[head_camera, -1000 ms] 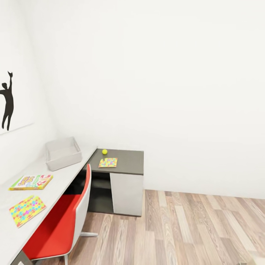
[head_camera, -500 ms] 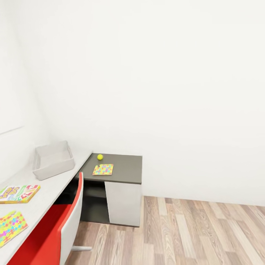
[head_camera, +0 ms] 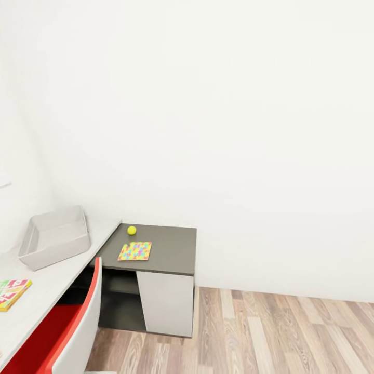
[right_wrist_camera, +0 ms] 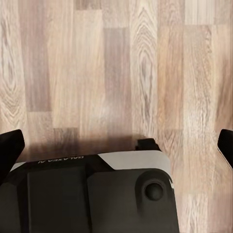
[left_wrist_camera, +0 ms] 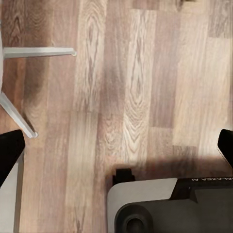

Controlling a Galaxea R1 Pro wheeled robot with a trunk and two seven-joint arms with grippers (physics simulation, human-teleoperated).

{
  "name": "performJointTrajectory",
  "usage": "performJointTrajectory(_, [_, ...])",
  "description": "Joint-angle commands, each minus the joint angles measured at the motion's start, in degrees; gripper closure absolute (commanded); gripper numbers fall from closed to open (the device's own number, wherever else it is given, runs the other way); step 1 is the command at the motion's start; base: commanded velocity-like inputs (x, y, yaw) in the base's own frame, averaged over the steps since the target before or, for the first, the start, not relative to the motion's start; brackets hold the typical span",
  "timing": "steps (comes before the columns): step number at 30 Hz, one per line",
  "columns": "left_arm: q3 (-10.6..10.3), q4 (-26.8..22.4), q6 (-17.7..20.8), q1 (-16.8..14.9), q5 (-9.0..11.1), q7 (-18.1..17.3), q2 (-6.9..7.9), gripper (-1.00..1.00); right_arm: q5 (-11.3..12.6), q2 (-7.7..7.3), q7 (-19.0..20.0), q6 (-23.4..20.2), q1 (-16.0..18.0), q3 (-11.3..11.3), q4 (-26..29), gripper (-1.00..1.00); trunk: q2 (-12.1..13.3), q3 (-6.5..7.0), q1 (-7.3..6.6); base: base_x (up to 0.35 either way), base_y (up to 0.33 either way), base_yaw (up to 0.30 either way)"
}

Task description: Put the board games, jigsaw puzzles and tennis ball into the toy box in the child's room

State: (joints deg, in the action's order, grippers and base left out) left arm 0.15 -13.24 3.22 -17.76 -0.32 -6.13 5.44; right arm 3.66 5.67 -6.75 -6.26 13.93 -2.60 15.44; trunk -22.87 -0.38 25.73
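1. The left gripper (left_wrist_camera: 116, 145) has its 2 black fingers (left_wrist_camera: 9, 153) spread wide apart, with nothing between them; under it lie the wooden floor (left_wrist_camera: 145, 73) and the robot's base (left_wrist_camera: 170, 206).
2. The right gripper (right_wrist_camera: 116, 143) is also spread wide and holds nothing; it hangs over the same floor and base.
3. The toy box (head_camera: 54, 236) stands on the pale part of the table (head_camera: 62, 275), far from both grippers.
4. The tennis ball (head_camera: 132, 230) and 1 jigsaw puzzle (head_camera: 135, 251) lie near each other on the dark end section, apart.
5. 1 board game (head_camera: 11, 293) lies on the pale top, cut by the picture's edge.
6. A red chair (head_camera: 67, 332) stands at the table.
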Motion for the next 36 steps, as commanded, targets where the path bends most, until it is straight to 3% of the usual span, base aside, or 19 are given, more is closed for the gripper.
performJointTrajectory(1, [0.0,-0.1,0.3,0.0,0.0,-0.2,0.02,-1.0,0.4,0.04,-0.1,-0.2,0.0,-0.2,0.1,-1.0,0.0,-0.04,0.06,0.317,-0.131,0.0])
performJointTrajectory(22, [0.0,-0.1,0.4,0.0,0.0,-0.2,-0.05,-1.0,0.4,0.04,-0.1,-0.2,0.0,-0.2,0.1,-1.0,0.0,-0.04,0.06,0.297,-0.126,0.003])
performJointTrajectory(36, [0.0,0.0,0.4,0.0,0.0,-0.2,-0.08,-1.0,0.4,0.04,-0.1,-0.2,0.0,-0.2,0.1,-1.0,0.0,-0.04,0.06,0.205,-0.108,0.089])
